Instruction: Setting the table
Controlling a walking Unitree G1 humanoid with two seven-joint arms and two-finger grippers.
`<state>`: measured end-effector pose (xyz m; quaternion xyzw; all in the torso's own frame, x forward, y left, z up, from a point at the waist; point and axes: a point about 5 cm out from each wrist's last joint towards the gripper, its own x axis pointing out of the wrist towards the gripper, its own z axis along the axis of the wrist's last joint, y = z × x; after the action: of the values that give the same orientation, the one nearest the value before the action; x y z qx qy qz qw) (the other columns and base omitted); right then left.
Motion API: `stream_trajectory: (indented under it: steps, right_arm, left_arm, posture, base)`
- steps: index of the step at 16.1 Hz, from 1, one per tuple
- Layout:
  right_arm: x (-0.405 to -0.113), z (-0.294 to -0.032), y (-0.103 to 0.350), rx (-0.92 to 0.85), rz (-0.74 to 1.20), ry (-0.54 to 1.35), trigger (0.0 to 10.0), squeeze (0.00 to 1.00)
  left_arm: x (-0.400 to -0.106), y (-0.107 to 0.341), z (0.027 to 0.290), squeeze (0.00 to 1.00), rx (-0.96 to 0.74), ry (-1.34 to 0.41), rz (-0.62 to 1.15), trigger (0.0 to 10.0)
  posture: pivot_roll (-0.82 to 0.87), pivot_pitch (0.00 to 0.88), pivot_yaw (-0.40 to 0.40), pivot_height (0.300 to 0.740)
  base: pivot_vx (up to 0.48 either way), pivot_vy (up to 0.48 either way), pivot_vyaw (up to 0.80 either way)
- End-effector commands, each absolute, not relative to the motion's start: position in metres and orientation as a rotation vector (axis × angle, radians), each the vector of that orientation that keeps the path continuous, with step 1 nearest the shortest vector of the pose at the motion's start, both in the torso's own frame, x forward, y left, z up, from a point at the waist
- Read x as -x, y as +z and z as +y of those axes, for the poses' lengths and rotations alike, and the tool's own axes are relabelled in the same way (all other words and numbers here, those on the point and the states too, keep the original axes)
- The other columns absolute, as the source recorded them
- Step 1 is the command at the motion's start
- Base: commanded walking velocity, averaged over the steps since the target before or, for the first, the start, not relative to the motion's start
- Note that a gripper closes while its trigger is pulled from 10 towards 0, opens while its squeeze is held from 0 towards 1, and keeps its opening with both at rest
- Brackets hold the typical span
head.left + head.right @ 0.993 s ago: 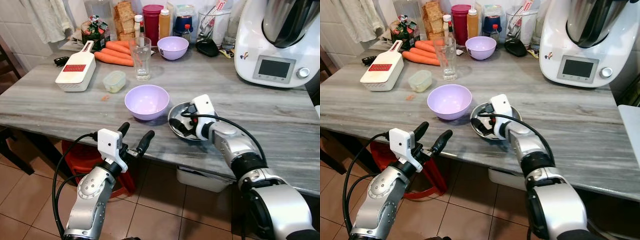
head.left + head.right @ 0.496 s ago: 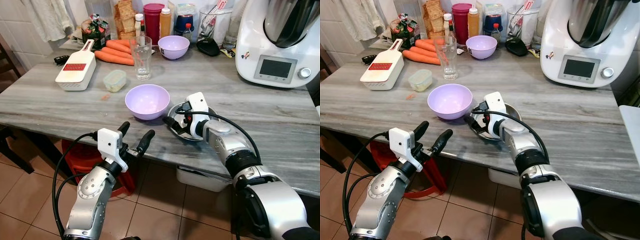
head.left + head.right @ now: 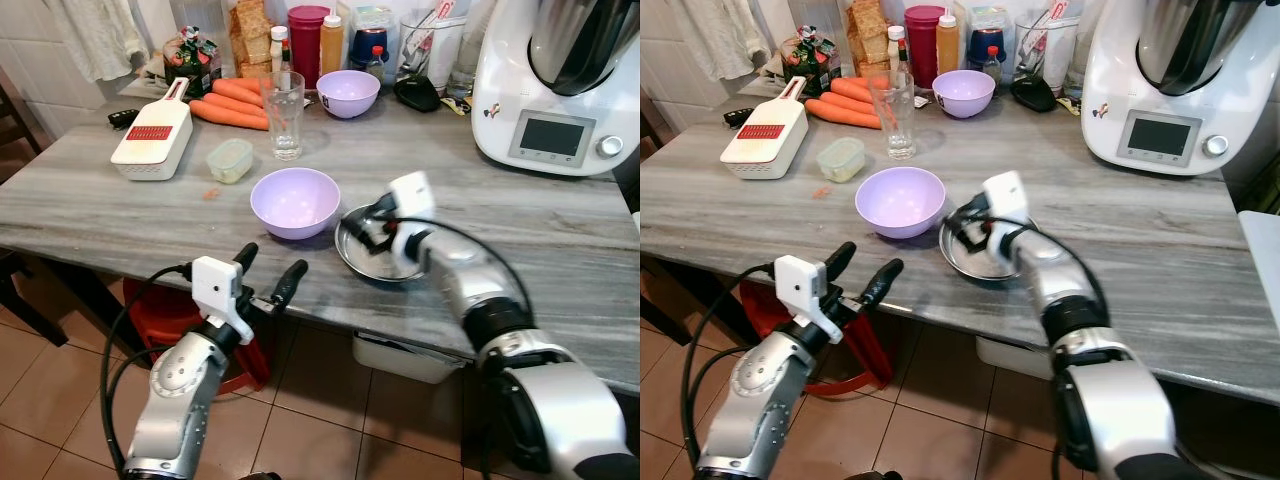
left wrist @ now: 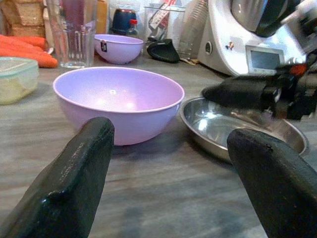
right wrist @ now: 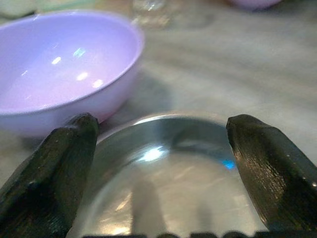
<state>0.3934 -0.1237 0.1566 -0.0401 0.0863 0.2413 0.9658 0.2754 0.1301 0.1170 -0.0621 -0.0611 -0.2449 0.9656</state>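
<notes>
Two bowls sitting side by side on the grey table (image 3: 120, 200), just ahead of both grippers: lilac bowl (image 3: 294, 201) and shallow steel bowl (image 3: 375, 252), rims nearly touching. Right gripper (image 5: 158, 148) hanging over the steel bowl, black fingers (image 5: 54, 163) spread wide apart with nothing between them, tips poised above the rim and pointing toward the lilac bowl just beyond. Whether touching the metal: cannot tell. Left gripper (image 3: 268, 275) hovering at the near table edge, below and in front of the lilac bowl, fingers (image 4: 74, 178) likewise parted and holding nothing; straight ahead between them, the lilac bowl, with the steel bowl off toward the right finger and the right gripper's dark tips reaching across it.

Farther beyond the lilac bowl, standing upright: a clear drinking glass (image 3: 283, 115). Beside the glass, toward the left arm's side: a small lidded container (image 3: 230, 160), then a white grater (image 3: 152, 138) lying flat. Behind these, carrots (image 3: 228, 103) lying together near the back of the table, and a second lilac bowl (image 3: 347, 94) beyond the glass. Well past the right gripper, on its outer side: a big white kitchen machine (image 3: 555, 85) with a small screen.
</notes>
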Motion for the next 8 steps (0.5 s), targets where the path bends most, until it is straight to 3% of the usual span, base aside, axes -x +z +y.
stream_trajectory:
  steps: [1,4,8]
  right_arm:
    - [-0.395,-0.131,0.162,0.092,0.134,0.449,10.0,0.00]
    - [-0.392,-0.148,0.148,0.110,0.193,0.373,10.0,0.00]
    - [-0.390,-0.143,0.139,0.143,0.254,0.405,10.0,0.00]
  left_arm:
    - [-0.274,0.117,0.135,0.00,0.111,-0.485,-0.125,10.0]
    - [-0.270,0.115,0.132,0.00,0.116,-0.560,-0.110,10.0]
    - [-0.259,0.112,0.131,0.00,0.127,-0.668,-0.082,10.0]
  posture:
    - [-0.01,0.071,0.024,0.740]
    - [-0.02,0.077,0.030,0.740]
    - [-0.02,0.082,0.030,0.740]
  base:
    - [0.000,0.000,0.00]
    - [0.000,0.000,0.00]
    - [0.000,0.000,0.00]
